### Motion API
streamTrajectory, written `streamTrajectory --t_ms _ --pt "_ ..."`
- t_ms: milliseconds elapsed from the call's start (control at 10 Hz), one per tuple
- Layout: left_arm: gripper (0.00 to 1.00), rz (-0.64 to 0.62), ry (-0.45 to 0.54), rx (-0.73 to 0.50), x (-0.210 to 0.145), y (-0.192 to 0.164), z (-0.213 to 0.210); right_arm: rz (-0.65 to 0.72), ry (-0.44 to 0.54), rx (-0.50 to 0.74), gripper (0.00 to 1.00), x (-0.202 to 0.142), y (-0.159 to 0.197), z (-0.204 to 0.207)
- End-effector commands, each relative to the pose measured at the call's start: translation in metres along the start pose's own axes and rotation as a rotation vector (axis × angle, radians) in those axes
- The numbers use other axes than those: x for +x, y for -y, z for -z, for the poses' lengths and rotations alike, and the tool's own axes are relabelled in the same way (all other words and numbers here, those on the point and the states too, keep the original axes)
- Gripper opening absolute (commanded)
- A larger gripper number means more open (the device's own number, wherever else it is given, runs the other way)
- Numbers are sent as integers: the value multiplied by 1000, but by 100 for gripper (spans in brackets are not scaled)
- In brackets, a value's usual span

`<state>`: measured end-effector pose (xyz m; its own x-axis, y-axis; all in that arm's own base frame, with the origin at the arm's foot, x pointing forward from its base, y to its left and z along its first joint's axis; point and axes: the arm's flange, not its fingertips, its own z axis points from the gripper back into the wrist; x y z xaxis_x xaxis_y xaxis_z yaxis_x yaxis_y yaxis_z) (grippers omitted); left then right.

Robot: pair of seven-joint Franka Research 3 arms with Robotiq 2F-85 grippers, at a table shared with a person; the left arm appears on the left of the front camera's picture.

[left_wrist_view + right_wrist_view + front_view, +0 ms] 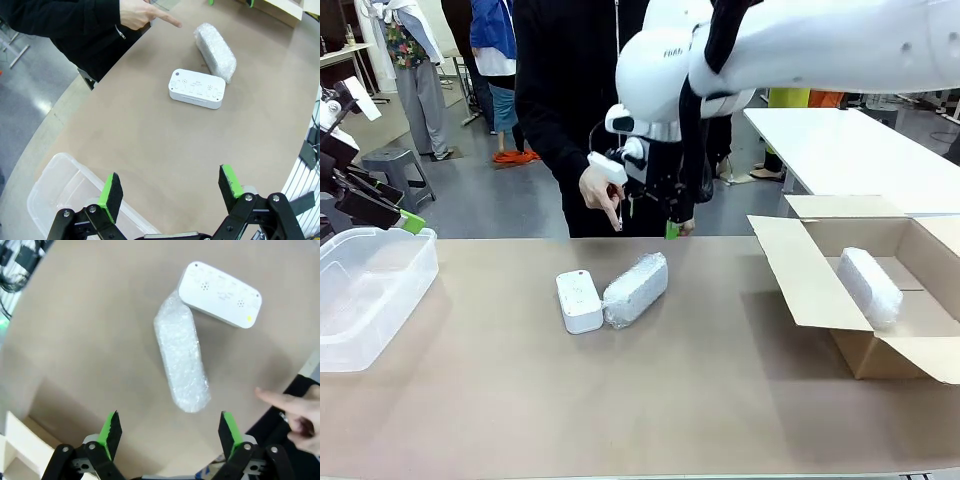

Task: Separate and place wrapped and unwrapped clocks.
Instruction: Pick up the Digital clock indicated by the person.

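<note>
The bare white clock (579,300) lies mid-table, touching a bubble-wrapped clock (636,289) on its right. A second wrapped clock (868,286) rests inside the cardboard box (800,270). My right gripper (651,222) hangs open above the far table edge, just behind the pair. In its wrist view the right gripper (170,427) looks down on the wrapped clock (182,357) and the bare clock (220,294). My left gripper (405,220) is open at the far left, over the bin. From the left gripper (171,187), the bare clock (196,89) and wrapped clock (215,51) are far ahead.
A clear plastic bin (370,290) stands at the table's left edge, seen also as the bin (55,190) beneath my left fingers. A person's hand (600,190) points a finger down at the far edge, beside my right gripper. The open box occupies the right side.
</note>
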<state>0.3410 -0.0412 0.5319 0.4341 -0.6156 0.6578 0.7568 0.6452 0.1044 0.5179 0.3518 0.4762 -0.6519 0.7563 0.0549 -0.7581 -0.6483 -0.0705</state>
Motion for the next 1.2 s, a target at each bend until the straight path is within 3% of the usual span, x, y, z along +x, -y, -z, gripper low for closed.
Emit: streamTrajectory --t_ms 0,600,1100 --pt "100 -6 7 -10 -1 -1 1 -72 -34 -12 100 3 1 33" --pt "100 -6 7 -10 -1 -1 1 -160 -29 65 100 2 17 77" --pt "100 -6 7 -10 -1 -1 1 -187 -83 56 100 -4 31 111"
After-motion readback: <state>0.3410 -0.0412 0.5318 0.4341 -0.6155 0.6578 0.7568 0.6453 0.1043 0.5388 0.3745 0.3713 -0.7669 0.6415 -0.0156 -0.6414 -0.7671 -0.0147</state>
